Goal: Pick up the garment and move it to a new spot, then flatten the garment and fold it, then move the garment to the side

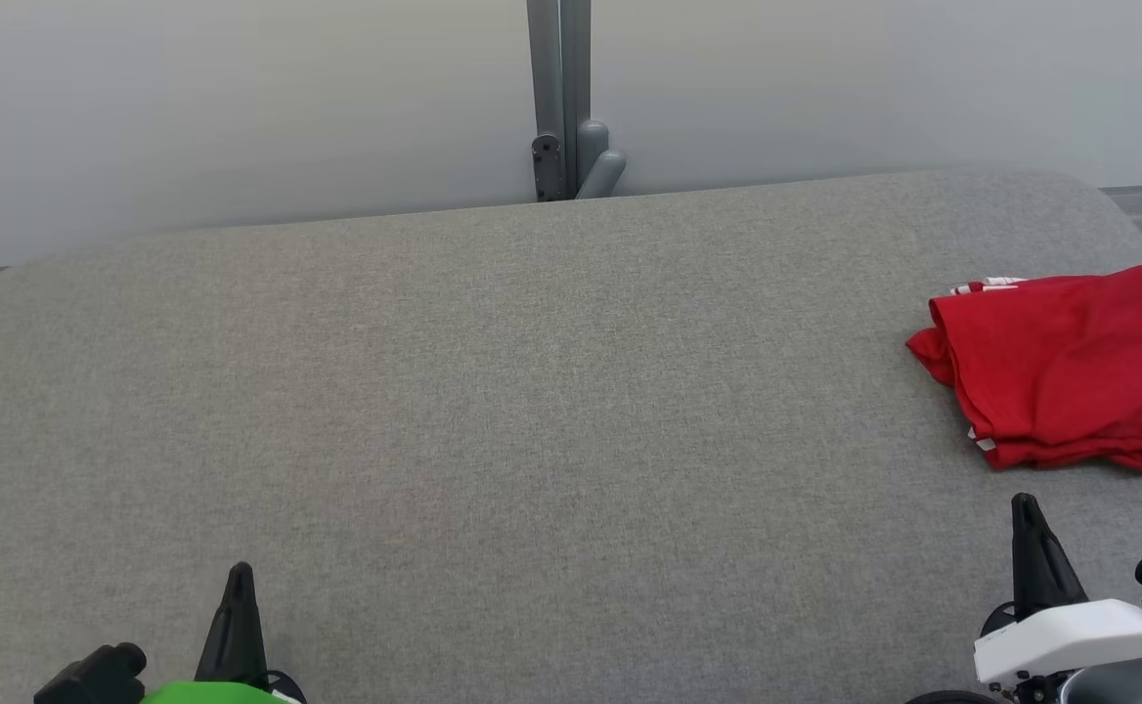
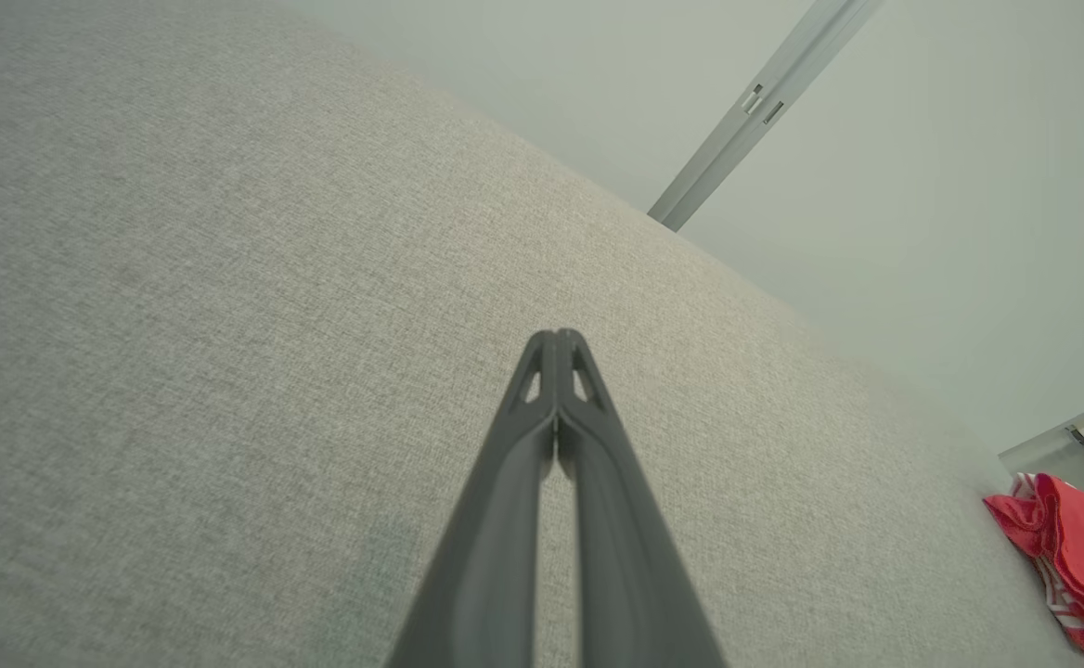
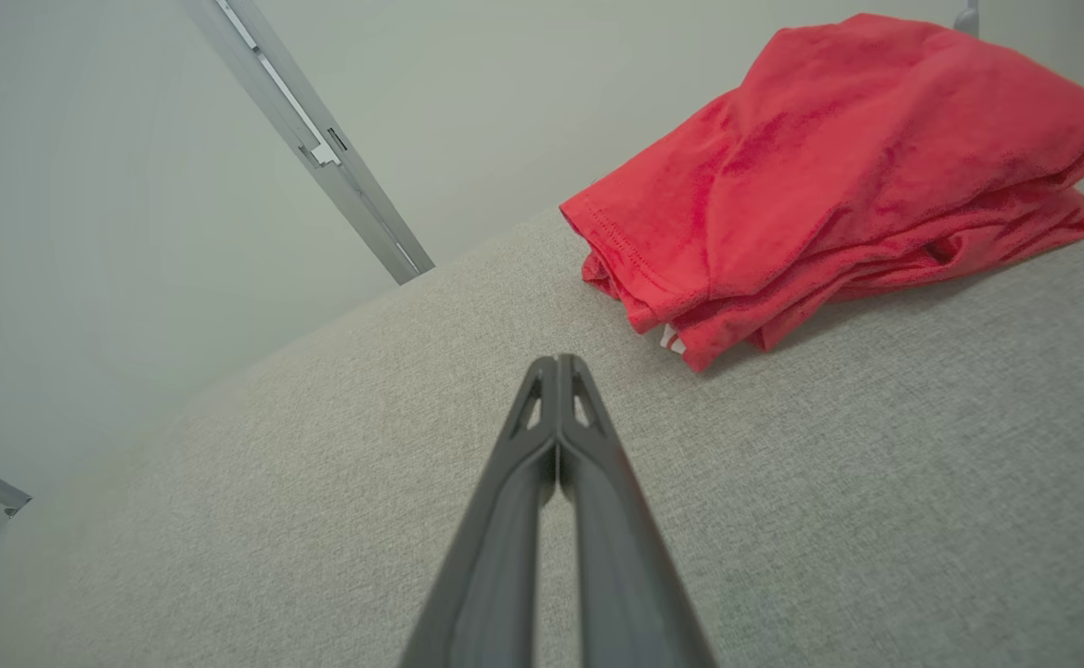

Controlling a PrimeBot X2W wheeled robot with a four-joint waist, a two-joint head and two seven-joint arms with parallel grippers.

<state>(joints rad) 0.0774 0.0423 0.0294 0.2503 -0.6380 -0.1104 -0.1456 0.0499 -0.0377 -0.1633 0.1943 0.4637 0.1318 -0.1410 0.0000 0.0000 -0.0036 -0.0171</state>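
A red garment (image 1: pixel 1070 367) with white trim lies folded in a bundle at the right edge of the grey fabric table (image 1: pixel 493 411). The same garment (image 3: pixel 830 176) rests ahead and to the right of my right gripper (image 3: pixel 558 360), which is shut on nothing, its tips a short way from the cloth. In the head view that right gripper (image 1: pixel 1024 504) stands just below the bundle. My left gripper (image 1: pixel 240 569) sits at the lower left, far from the garment (image 2: pixel 1076 557), and is shut with nothing in it (image 2: pixel 558 334).
A pale wall runs behind the table, with a grey metal post and bracket (image 1: pixel 561 108) at its middle. The table's far corners are rounded. Bare grey fabric stretches across the left and centre.
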